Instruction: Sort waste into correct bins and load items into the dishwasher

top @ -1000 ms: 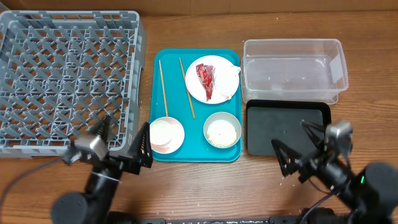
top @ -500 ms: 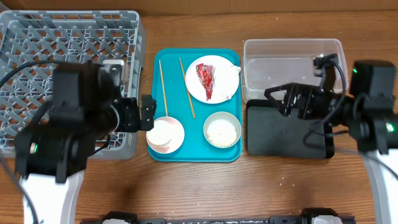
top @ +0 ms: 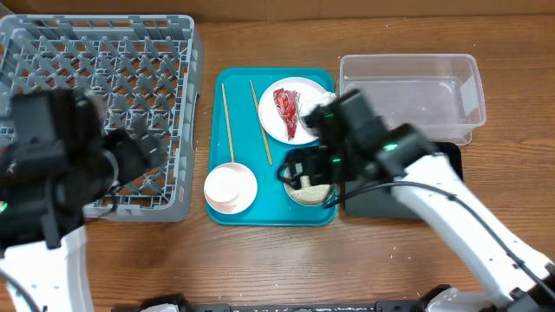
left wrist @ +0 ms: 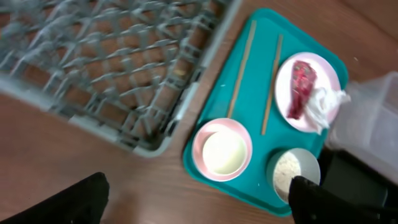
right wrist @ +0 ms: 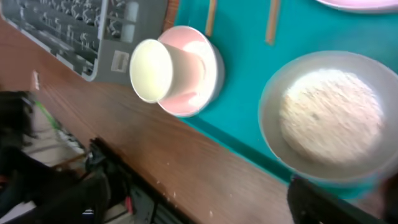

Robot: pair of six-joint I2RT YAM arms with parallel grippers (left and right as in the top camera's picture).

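Note:
The white-pink plate (top: 293, 111) on the teal tray carries the red wrapper (top: 287, 111) and the white napkin (top: 323, 106). Two chopsticks (top: 228, 121) lie left of it. The pink bowl (top: 231, 188) and the grey-green bowl (top: 310, 188) holding rice (right wrist: 329, 115) sit at the tray's front. My right gripper (right wrist: 199, 200) hangs open over the grey-green bowl's left side, nothing between its fingers. My left gripper (left wrist: 200, 204) is open above the table near the dish rack's (top: 95, 104) front right corner.
The teal tray (top: 273, 212) lies between the rack and the clear tub (top: 408, 91). My right arm covers much of the black tray (top: 386, 201). A few white crumbs lie on the wood at the front right (top: 395, 254).
My right arm has swung left from above the black tray to above the grey-green bowl. The left arm has shifted left over the rack's front. Nothing on the tray moved.

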